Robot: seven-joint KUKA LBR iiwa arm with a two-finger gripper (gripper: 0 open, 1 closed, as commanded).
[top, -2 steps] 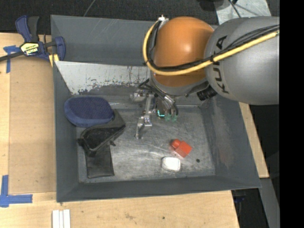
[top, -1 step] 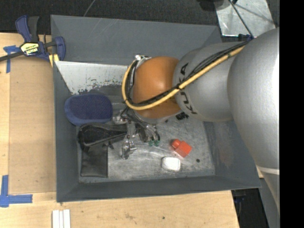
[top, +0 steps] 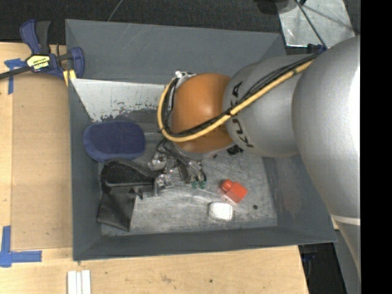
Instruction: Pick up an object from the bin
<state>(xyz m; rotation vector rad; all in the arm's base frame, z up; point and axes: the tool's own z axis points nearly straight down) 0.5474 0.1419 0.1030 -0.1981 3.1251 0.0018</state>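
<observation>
Gripper (top: 173, 171) stands low at the middle of the bin (top: 269, 192), just beside the black limp-looking thing (top: 122, 179) toward the bin's left wall; you cannot tell whether it is clenched. Expect that thing to be light and soft: take it by its raised upper hump.

Arm (top: 318, 103): broad smooth silver-grey links, bulking at 3 o'clock. Black lettering (top: 237, 118) on wrist link. Orange cover (top: 196, 106): glossy dome at centre. Cables (top: 269, 86), yellow and black, from 2 o'clock, looping round cover. Gripper (top: 174, 171): small bare-metal assembly, 7 o'clock of cover.
</observation>
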